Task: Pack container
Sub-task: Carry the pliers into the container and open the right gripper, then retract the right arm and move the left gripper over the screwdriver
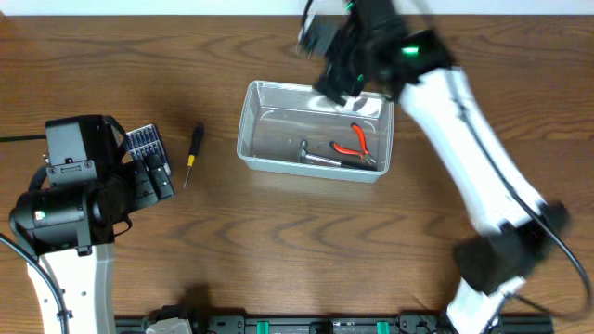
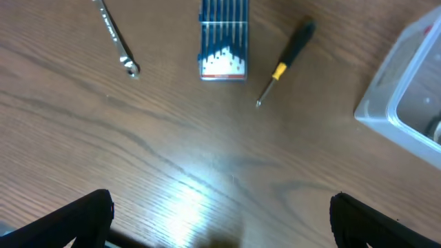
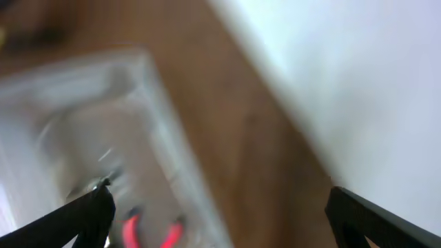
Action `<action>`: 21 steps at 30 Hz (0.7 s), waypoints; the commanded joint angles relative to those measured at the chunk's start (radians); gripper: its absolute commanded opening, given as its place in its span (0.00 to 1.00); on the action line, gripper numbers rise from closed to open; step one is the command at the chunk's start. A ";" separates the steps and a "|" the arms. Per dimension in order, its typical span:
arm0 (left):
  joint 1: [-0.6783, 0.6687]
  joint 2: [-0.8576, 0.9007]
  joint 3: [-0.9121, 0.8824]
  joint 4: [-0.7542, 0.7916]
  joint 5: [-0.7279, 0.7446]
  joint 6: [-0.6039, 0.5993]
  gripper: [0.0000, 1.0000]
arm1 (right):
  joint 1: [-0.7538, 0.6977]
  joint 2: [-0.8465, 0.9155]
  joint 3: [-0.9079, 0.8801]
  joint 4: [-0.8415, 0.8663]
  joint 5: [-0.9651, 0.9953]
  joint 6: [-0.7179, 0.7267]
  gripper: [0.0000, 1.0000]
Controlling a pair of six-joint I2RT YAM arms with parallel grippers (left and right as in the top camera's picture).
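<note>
The clear plastic container [image 1: 278,165] stands at mid-table. Red-handled pliers [image 1: 358,140] and a grey metal tool [image 1: 320,158] lie in it. A black-and-yellow screwdriver [image 1: 192,154] lies on the table to its left. My right gripper [image 1: 336,76] hovers over the container's far edge. It is open and empty, and its view is blurred, showing the container wall [image 3: 172,151] and the pliers handles [image 3: 151,234]. My left gripper [image 2: 220,220] is open and empty above bare table. In its view the screwdriver [image 2: 286,60] and the container corner [image 2: 406,96] lie ahead.
A small blue case of screwdriver bits [image 1: 147,144] lies by the left arm and also shows in the left wrist view [image 2: 222,38]. A metal wrench [image 2: 117,38] lies left of it. A white wall [image 3: 358,83] is beyond the table's far edge.
</note>
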 commanded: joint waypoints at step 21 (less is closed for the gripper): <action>-0.081 0.782 0.212 0.319 0.102 0.248 0.98 | -0.546 0.081 0.030 -0.315 -0.010 0.451 0.99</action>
